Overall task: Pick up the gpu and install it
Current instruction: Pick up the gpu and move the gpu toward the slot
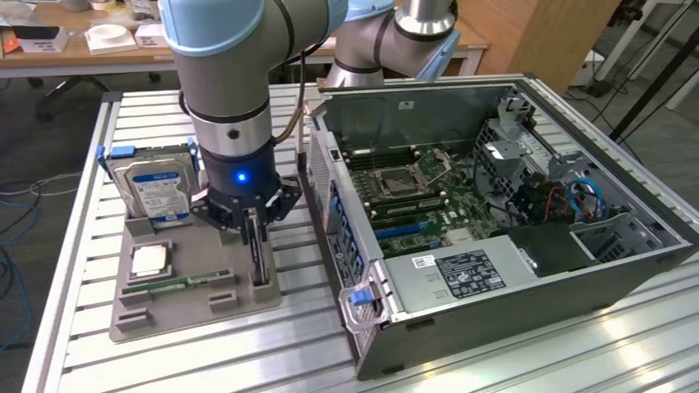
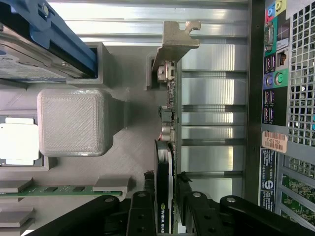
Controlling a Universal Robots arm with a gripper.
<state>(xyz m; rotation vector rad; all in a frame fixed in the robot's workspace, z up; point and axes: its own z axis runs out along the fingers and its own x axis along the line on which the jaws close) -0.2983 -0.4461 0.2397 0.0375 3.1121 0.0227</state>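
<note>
Graphics card (image 2: 164,162): standing on edge in the grey tray (image 1: 208,254) on the surface (image 1: 164,360) beside the open computer case (image 1: 492,221), both faces offering themselves to the hand (image 2: 166,179), which is closed astride it, clamping it between the fingers.

gpu (image 2: 163,157) bracket dull metal, tray (image 2: 130,157) matt plastic

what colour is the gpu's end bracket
Silver bare metal; the bracket shows best in the wrist view.
</note>
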